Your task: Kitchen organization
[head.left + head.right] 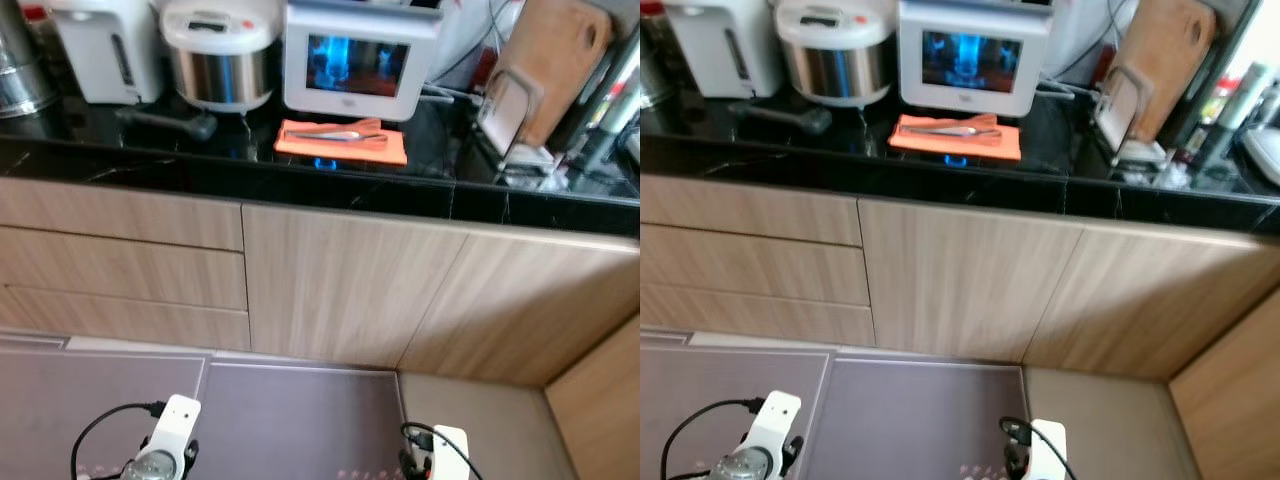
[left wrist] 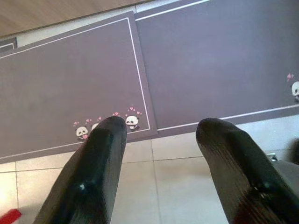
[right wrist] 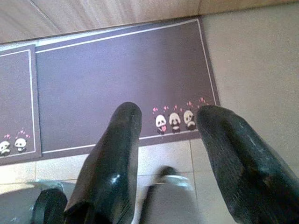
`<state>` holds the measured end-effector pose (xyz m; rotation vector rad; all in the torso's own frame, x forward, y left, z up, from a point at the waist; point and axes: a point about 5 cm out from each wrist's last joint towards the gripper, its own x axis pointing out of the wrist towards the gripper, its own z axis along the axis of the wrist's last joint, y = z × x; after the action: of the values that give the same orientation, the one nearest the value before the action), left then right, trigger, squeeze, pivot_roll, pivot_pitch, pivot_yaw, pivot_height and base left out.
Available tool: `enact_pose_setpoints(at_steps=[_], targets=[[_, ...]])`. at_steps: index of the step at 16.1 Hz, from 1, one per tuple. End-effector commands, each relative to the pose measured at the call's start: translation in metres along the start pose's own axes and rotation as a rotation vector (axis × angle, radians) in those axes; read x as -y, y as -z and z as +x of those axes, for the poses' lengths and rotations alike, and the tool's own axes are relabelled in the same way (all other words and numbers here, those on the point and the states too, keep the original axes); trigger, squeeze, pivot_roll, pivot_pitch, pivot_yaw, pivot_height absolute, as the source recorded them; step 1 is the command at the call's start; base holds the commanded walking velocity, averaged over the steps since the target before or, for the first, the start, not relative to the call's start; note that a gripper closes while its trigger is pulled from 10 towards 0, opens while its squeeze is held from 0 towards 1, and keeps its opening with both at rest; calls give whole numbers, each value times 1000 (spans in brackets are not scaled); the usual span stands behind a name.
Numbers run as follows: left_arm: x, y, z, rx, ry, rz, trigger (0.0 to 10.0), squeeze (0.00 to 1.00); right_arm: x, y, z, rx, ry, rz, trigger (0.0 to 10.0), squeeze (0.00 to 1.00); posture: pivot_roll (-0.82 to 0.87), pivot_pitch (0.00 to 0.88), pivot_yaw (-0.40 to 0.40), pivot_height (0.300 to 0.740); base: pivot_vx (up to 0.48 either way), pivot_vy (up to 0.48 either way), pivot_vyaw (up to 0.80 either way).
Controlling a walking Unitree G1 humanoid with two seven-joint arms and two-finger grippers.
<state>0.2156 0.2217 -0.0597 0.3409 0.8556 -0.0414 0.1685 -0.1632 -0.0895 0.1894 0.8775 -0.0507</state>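
You are looking down at a black counter (image 1: pixel 200 175) above pale wood cabinets (image 1: pixel 340 285), with both arms hanging well above the floor. The left gripper (image 2: pixel 159 128) hangs over a grey floor mat (image 2: pixel 70 88) with small pandas along its edge; its fingers (image 2: pixel 100 154) stand apart with nothing between them. The right gripper (image 3: pixel 163 114) hangs over the neighbouring mat (image 3: pixel 121 70), fingers likewise spread and empty.

On the counter you have an orange cloth (image 1: pixel 342 142) lying flat, with a pair of metal tongs (image 1: pixel 335 133) resting on top of it. Just behind the cloth stands a white appliance with a blue-lit window (image 1: pixel 357 62). To its left sits a rice cooker (image 1: pixel 220 55), then a white water boiler (image 1: pixel 105 50), and a dark handled tool (image 1: pixel 165 120) lies in front of those two. Toward the right a wooden cutting board (image 1: pixel 555 50) leans upright behind a small rack (image 1: pixel 510 115) (the items past it are too blurred to name).
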Motion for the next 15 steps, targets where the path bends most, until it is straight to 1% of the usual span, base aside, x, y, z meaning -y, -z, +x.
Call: enact_pose_setpoints(at_steps=[1, 5, 9, 10, 12, 13, 14, 15], targets=[[11, -1, 1, -9, 24, -6, 10000, 0, 11, 3, -2, -13, 30, -7, 10000, 0, 121, 0, -99, 740, 0, 458, 0], [17, -10, 2, 16, 32, -24, 10000, 0, 13, 2, -3, -7, 45, -5, 10000, 0, 115, 0, -96, 740, 0, 458, 0], [18, -10, 2, 15, 32, -27, 10000, 0, 12, 3, -2, -12, 46, -7, 10000, 0, 122, 0, -95, 740, 0, 445, 0], [17, -8, 2, 11, 30, -27, 10000, 0, 12, 3, -3, -11, 48, -23, 10000, 0, 122, 0, -95, 740, 0, 431, 0], [17, -6, 2, 5, 28, -24, 10000, 0, 12, 5, -3, -18, 53, -57, 10000, 0, 123, 0, -94, 740, 0, 426, 753], [17, -5, 2, 3, 27, -23, 10000, 0, 12, 6, -3, -22, 56, -56, 10000, 0, 123, 0, -95, 740, 0, 416, 800], [17, -5, 2, 2, 24, -25, 10000, 0, 12, 6, -3, -18, 57, -17, 10000, 0, 123, 0, -94, 740, 0, 412, 556], [17, -5, 1, 7, 24, -14, 10000, 0, 12, 6, -3, -18, 54, -24, 10000, 0, 125, 0, -94, 740, 0, 0, 0]])
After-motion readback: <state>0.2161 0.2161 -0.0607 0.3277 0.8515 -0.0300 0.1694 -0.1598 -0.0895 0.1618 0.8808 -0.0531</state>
